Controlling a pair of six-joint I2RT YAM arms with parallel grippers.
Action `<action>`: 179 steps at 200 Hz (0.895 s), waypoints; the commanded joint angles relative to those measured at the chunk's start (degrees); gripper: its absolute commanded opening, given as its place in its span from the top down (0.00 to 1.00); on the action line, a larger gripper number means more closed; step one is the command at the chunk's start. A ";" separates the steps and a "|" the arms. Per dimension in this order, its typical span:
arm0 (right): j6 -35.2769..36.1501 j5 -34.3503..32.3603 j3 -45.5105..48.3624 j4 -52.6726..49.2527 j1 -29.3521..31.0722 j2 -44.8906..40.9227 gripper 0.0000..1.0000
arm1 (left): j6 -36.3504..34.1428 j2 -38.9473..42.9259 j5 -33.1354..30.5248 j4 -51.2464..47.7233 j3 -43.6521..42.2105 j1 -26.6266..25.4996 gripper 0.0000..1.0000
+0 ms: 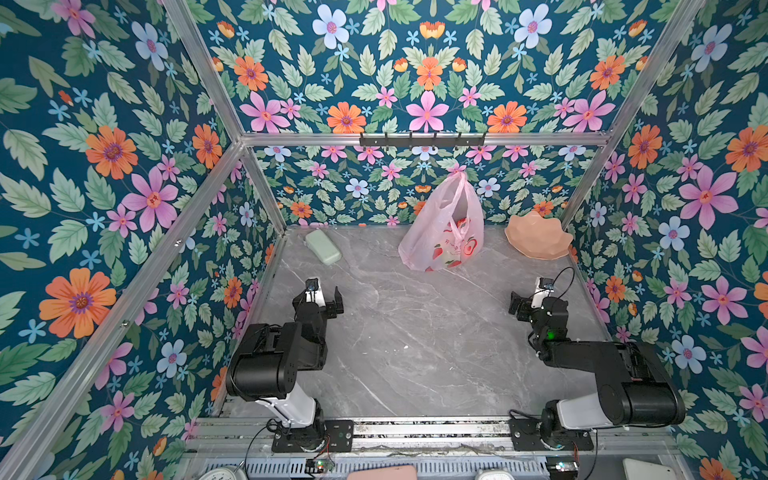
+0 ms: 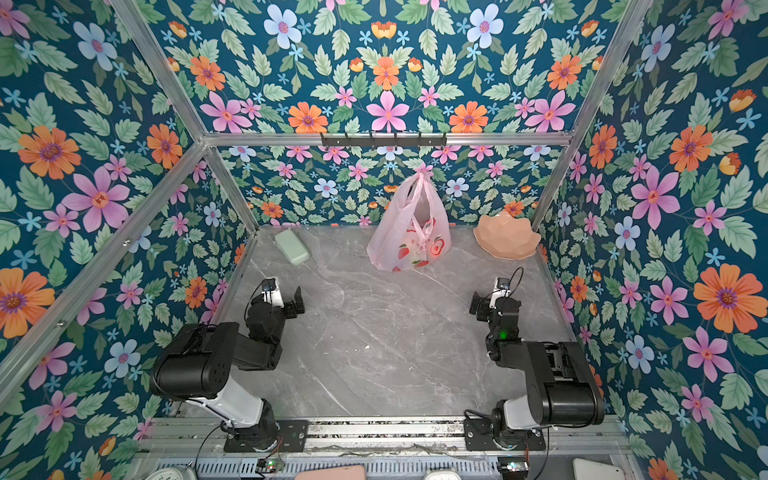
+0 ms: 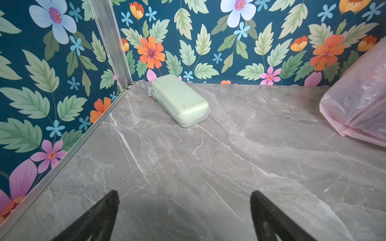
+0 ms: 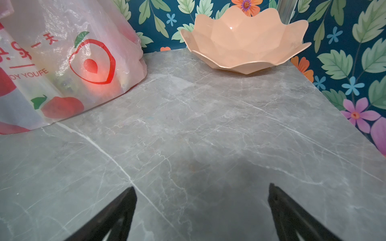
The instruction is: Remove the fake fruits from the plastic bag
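The pink translucent plastic bag (image 1: 442,232) (image 2: 409,237) stands at the back middle of the grey marble table, its handles gathered up high against the back wall. Red fruit prints cover its front (image 4: 62,62). The fake fruits show only as dim shapes through the film, a red glow (image 4: 98,80) and a dark lump (image 4: 66,87). My left gripper (image 1: 324,297) (image 3: 184,195) hovers open over bare table at the left, far short of the bag's edge (image 3: 355,104). On the right, my right gripper (image 1: 530,301) (image 4: 201,188) is open and empty, also well short of the bag.
A pale green zipped case (image 1: 323,247) (image 3: 180,100) lies at the back left corner. A peach wavy-rimmed bowl (image 1: 538,237) (image 4: 244,41) sits at the back right corner. A black hook rack (image 1: 422,139) runs along the back rail. Floral walls close in three sides.
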State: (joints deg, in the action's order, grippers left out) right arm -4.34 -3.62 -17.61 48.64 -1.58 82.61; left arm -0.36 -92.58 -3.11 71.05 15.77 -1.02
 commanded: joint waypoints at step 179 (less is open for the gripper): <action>-27.78 -2.90 -24.81 -68.25 0.11 -41.42 0.01 | 35.11 37.73 -6.02 -65.12 20.53 -0.35 0.00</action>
State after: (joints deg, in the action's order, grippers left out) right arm -17.91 3.16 -36.75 1.10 -1.39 40.38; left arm 25.67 -54.22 -9.13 16.93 35.38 -1.45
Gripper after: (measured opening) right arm 0.993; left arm 0.998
